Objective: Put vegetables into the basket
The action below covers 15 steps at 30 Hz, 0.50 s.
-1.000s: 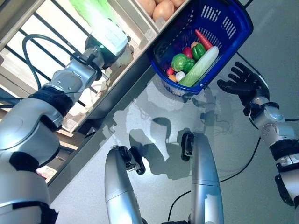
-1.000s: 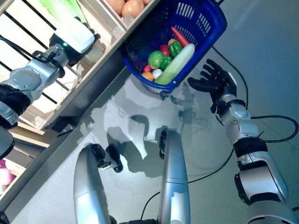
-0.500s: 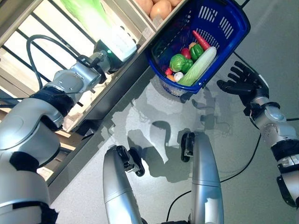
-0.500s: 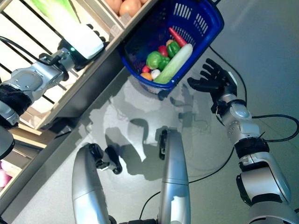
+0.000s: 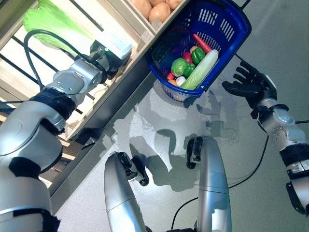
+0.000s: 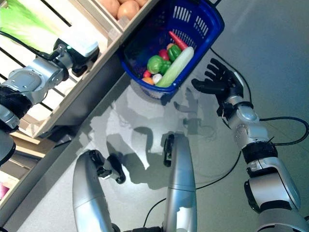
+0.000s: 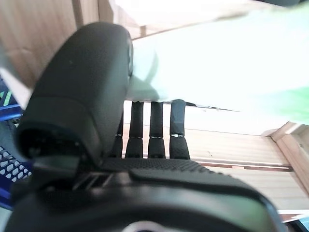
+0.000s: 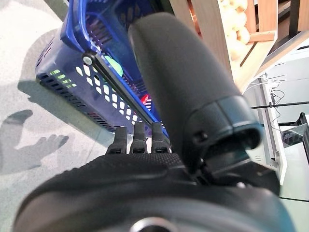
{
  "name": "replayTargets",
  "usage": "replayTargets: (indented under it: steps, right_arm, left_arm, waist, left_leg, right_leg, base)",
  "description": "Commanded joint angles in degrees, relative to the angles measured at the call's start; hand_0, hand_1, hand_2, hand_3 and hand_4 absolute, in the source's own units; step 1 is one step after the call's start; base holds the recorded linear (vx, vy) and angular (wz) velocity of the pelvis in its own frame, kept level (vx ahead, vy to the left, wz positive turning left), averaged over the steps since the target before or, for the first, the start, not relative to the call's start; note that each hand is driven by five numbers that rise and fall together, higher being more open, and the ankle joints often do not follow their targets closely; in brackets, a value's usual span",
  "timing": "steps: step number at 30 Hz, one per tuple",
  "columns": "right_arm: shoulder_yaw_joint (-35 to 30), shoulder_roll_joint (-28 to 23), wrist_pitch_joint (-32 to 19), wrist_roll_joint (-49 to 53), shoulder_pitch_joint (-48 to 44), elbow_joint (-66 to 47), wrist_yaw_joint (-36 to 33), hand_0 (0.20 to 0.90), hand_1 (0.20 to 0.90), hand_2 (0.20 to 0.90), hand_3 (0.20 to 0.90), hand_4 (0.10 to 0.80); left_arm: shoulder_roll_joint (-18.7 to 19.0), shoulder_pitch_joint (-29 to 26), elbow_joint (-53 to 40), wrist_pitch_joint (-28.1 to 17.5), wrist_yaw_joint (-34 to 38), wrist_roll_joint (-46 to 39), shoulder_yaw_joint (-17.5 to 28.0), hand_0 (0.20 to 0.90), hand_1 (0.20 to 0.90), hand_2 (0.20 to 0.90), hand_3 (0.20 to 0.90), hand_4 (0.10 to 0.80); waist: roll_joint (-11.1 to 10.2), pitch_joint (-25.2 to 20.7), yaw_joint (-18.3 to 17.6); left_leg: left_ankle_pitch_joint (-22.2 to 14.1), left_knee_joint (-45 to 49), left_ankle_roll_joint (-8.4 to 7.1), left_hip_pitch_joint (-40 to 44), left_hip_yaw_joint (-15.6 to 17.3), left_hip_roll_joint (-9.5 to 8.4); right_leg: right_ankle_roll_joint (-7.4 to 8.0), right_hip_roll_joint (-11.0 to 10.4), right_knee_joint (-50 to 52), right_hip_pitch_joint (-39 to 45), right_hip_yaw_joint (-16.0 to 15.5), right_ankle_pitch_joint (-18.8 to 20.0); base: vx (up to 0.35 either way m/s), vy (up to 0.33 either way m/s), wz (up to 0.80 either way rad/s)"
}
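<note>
A blue basket (image 5: 231,26) is seen on the grey floor (image 5: 159,121), pushed up against the front edge of a wooden shelf (image 5: 123,67). Inside the basket a long pale green leafy cabbage is laid slantwise, with a red chilli (image 5: 202,43) and a green pepper (image 5: 197,55) at its far side, a round green vegetable (image 5: 178,66) beside it, and small red, white and orange pieces at the end nearest the shelf. Brown rounded vegetables (image 5: 158,12) are held in a shelf compartment just beside the basket. Further along the shelf from the basket, a leafy cabbage (image 5: 50,24) with a pale stalk end is being closed upon by the left hand (image 5: 107,53); in the left wrist view the fingers (image 7: 155,130) are seen reaching up under the pale stalk end (image 7: 217,63) and the thumb (image 7: 91,82) is set against it from the other side, so the cabbage is about to be gripped, above the shelf and apart from the basket. The right hand (image 5: 251,84) is held just beside the basket's outer wall, on the side away from the shelf, with its fingers spread and straight and nothing in it.
</note>
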Motion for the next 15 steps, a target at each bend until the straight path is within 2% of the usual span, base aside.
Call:
replayTargets:
  steps: [1, 6, 11, 15]
  right_arm:
    - [-7.0, -0.3, -3.3, 2.3, -0.7, -4.3, 2.0, 0.900, 0.900, 0.900, 0.900, 0.800]
    - [-6.5, 0.8, -3.6, 2.0, -1.2, -3.5, 3.1, 0.900, 0.900, 0.900, 0.900, 0.800]
    - [-5.9, 1.8, -4.1, 1.7, -1.4, -2.5, 3.2, 0.900, 0.900, 0.900, 0.900, 0.800]
    - [-5.6, 3.2, -3.9, 0.7, -0.3, -2.4, 4.2, 0.900, 0.900, 0.900, 0.900, 0.800]
  left_arm:
    - [5.4, -0.2, 6.8, 3.3, 2.8, -1.0, 2.1, 0.300, 0.300, 0.300, 0.300, 0.400]
    - [5.7, 1.1, 6.5, 0.5, 9.3, -2.0, 4.3, 0.300, 0.300, 0.300, 0.300, 0.400]
    - [5.9, 3.1, 6.3, -2.9, 15.8, -7.2, 7.8, 0.300, 0.300, 0.300, 0.300, 0.400]
    - [5.7, 7.2, 4.7, -6.7, 19.7, -16.5, 15.2, 0.300, 0.300, 0.300, 0.300, 0.400]
  waist:
    - [-1.3, -1.5, -0.4]
    - [-1.1, -2.8, 0.0]
    - [-1.0, -4.4, 0.3]
    - [-1.1, -5.8, 0.7]
  left_leg:
    - [8.3, -9.3, -4.77, -2.6, -4.9, 0.71]
    - [8.6, -11.3, -4.90, 0.2, -4.3, 0.56]
    - [9.2, -13.7, -5.21, 3.8, -3.7, 0.40]
    - [10.2, -17.8, -5.30, 9.0, -2.8, -0.22]
  right_leg:
    - [3.85, -7.8, -3.6, 5.2, 1.7, 3.0]
    - [3.90, -7.9, -5.3, 7.9, 1.0, 3.0]
    - [3.83, -7.6, -7.7, 11.6, 0.2, 2.9]
    - [3.47, -6.8, -11.8, 16.7, -0.7, 3.1]
  base:
    - [0.000, 0.000, 0.00]
    - [0.000, 0.000, 0.00]
    - [0.013, -0.006, 0.01]
    - [0.051, -0.001, 0.02]
